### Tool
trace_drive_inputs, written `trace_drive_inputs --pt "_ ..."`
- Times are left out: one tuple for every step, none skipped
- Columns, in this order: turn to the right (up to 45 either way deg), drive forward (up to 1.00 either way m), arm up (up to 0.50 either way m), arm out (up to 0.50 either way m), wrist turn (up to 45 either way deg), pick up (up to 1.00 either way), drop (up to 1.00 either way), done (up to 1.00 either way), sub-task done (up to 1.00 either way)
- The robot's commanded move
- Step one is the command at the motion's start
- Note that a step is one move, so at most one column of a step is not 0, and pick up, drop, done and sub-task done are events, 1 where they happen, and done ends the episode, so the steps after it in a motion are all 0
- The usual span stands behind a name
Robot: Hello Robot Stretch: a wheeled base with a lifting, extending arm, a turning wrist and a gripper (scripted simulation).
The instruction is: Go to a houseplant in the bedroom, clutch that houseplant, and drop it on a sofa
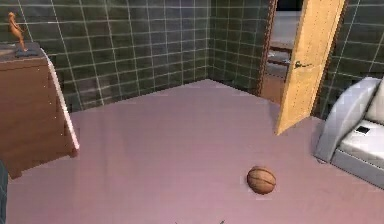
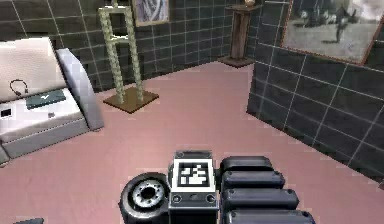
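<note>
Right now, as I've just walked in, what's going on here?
The Stretch robot stands on a pink floor facing a basketball, with an open wooden door ahead and a grey sofa at the forward view's right. Its gripper sits low in the arm side view; whether it holds anything cannot be told.

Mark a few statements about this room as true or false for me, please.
1. A ball lies on the floor. True.
2. The door is closed. False: it stands open.
3. The sofa is red. False: it is grey and white.
4. A picture hangs on a tiled wall. True.
</note>
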Motion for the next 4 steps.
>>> trace_drive_inputs --pt "3.0 0.00 0.00 0.00 0.0 0.00 0.00 0.00 0.00" --pt "0.0 1.00 0.00 0.00 0.0 0.00 0.00 0.00 0.00" --pt "9.0 0.00 0.00 0.00 0.0 0.00 0.00 0.00 0.00" --pt "0.0 0.30 0.00 0.00 0.0 0.00 0.00 0.00 0.00"
